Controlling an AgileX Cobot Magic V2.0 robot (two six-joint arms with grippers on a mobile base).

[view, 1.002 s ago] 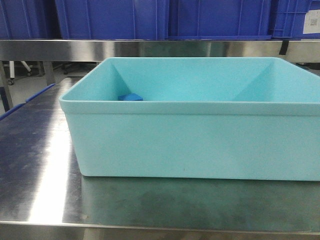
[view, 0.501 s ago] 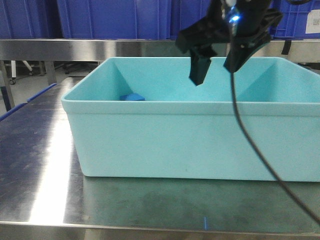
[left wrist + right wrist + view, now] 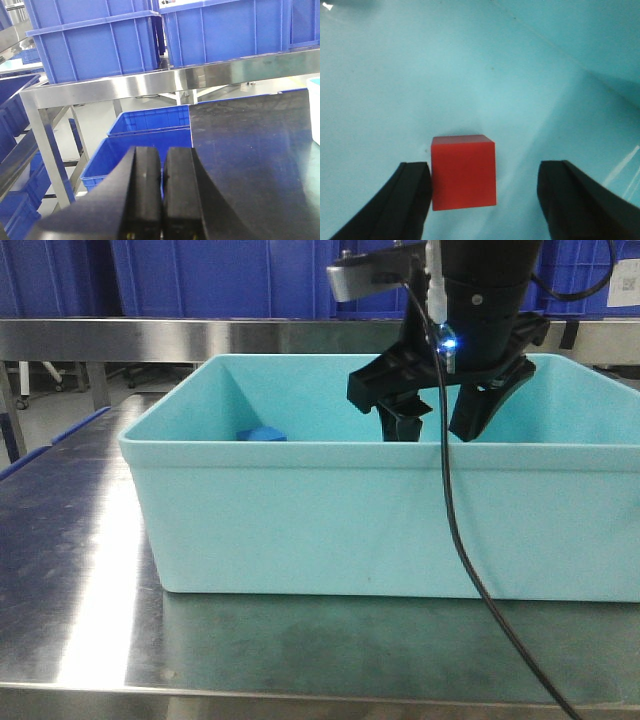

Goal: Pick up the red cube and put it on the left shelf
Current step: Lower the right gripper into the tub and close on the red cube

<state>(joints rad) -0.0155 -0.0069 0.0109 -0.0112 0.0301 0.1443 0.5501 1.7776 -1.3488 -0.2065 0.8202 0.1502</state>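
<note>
In the right wrist view the red cube (image 3: 464,172) rests on the floor of the pale teal tub (image 3: 420,75). My right gripper (image 3: 485,192) is open around it, the left finger (image 3: 410,200) almost touching the cube and the right finger (image 3: 575,200) well apart. From the front, the right gripper (image 3: 437,428) hangs inside the tub (image 3: 380,455), whose front wall hides the cube. My left gripper (image 3: 163,157) is shut on nothing, beside the dark tabletop (image 3: 250,150). The left shelf (image 3: 175,80), with its steel rail, carries blue crates (image 3: 100,45).
A small blue block (image 3: 262,434) lies at the tub's back left. A steel rail (image 3: 200,340) with blue crates (image 3: 230,275) runs behind the tub. More blue crates (image 3: 145,135) sit low beside the table. A black cable (image 3: 470,570) hangs across the tub's front.
The right arm came into view from above and has lowered its open gripper into the tub. The blue block and the tub have stayed put.
</note>
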